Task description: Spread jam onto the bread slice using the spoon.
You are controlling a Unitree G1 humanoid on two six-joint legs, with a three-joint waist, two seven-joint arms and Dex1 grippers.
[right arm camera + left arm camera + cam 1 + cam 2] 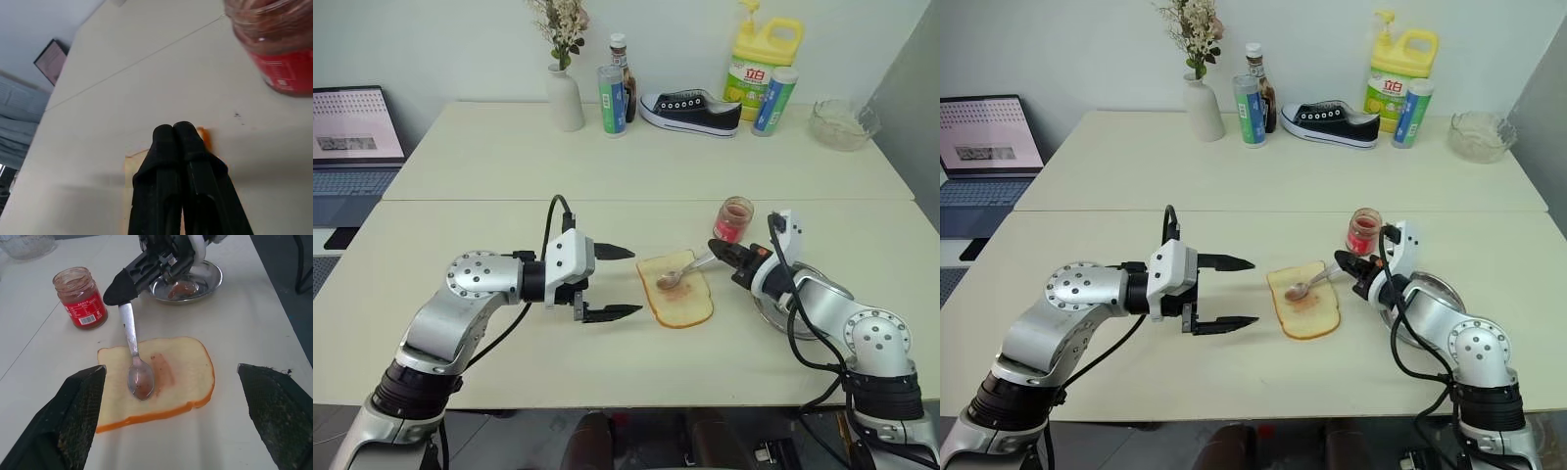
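Observation:
The bread slice [685,302] lies flat on the table between my two grippers, with a pale pink smear of jam [164,374] across its middle. My right gripper [722,251] is shut on the handle of the spoon [131,333]. The spoon's bowl rests on the bread and is coated with jam. The open jam jar [734,219], with its red label, stands just behind that gripper. My left gripper [634,282] is open, level with the bread on its left side, holding nothing.
A round steel dish [188,281] with jam residue sits under my right forearm. Along the far edge stand a vase [566,98], bottles [613,98], a shoe [693,110], a yellow detergent jug [764,64] and a glass bowl [842,122]. A laptop [352,137] is at the far left.

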